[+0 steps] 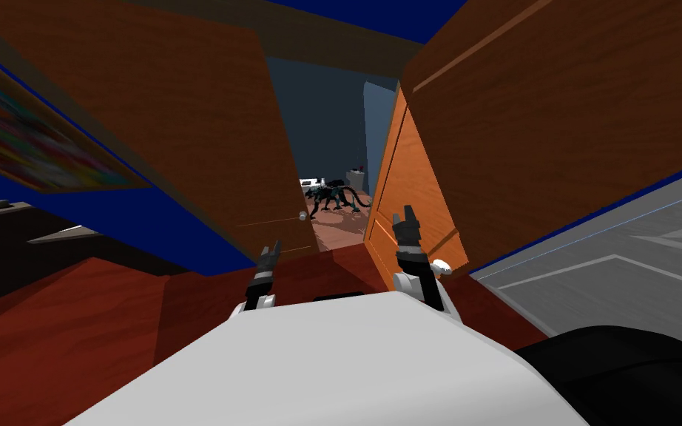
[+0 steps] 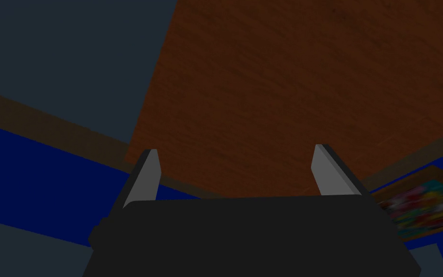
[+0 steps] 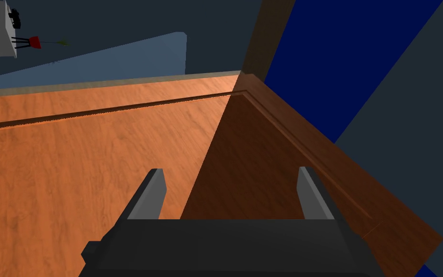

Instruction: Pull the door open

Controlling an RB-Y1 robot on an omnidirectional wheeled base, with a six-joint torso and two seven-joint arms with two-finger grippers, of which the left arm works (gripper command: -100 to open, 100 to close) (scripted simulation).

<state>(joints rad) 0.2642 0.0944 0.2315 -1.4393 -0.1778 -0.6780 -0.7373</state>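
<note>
- Door point(image 1: 406, 177), an orange panel standing ajar, lies directly ahead of my right gripper point(image 1: 406, 217); its pale knob point(image 1: 441, 266) sits beside that wrist.
- Right gripper: nearer, fingers spread, empty.
- Left gripper point(image 1: 271, 250): fingers spread, empty.

Blue walls point(image 1: 169, 222); reddish wood floor point(image 1: 73, 325). Colourful framed picture point(image 1: 29, 140) on left wall. Grey panelled surface point(image 1: 628, 259) at right. Dim room beyond holds black animal figure point(image 1: 332, 197).
</note>
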